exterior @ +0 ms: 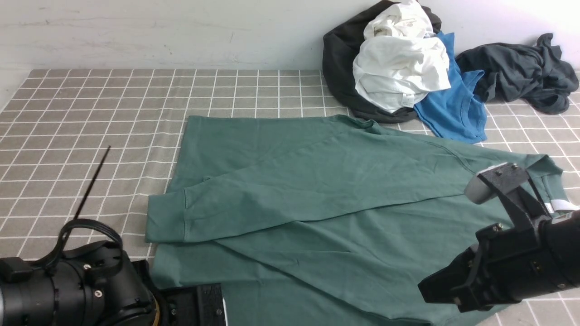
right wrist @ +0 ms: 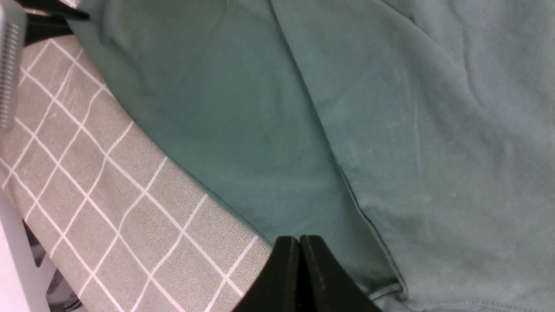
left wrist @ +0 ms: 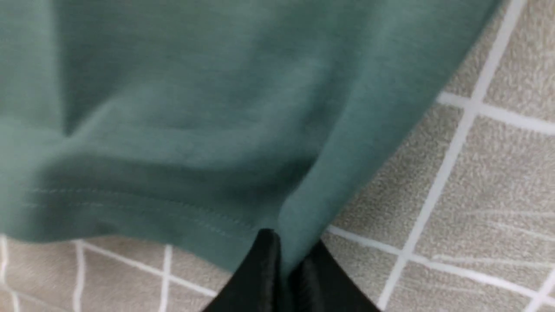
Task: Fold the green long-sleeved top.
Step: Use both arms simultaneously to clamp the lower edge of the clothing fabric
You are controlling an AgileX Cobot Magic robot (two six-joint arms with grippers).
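Soft, even light is filling every view, casting only faint shadows. The top (left wrist: pixel 195 108) is looking blurred in the left wrist view; pinkish glare is tinting the wall (exterior: pixel 534 18).

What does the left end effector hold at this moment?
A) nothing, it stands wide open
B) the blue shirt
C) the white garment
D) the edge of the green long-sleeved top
D: the left end effector is shut on a fold of the green long-sleeved top beside its stitched hem, above the checked tablecloth.
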